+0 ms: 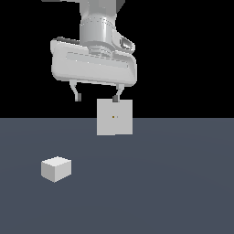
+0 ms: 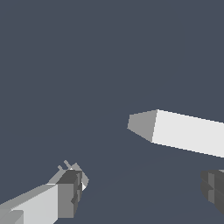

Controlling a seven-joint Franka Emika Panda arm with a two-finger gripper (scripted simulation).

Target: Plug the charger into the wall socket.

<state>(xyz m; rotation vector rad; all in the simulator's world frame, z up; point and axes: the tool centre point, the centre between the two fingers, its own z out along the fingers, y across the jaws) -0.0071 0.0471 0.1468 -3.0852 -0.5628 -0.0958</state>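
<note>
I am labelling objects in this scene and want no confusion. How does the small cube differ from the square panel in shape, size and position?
The charger is a small cube; the wall socket is a thin flat square panel, clearly larger.
The charger's faces look plain, while the wall socket has a tiny orange dot at its centre.
The charger sits toward the exterior view's left, nearer the camera; the wall socket stands upright farther back, below the open gripper.
Both are light grey-white.

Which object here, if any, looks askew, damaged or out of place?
Nothing stands out. The small white-grey cube charger sits flat on the dark grey floor, intact. The flat light-grey square socket panel stands upright. The open gripper hangs above, holding nothing.
</note>
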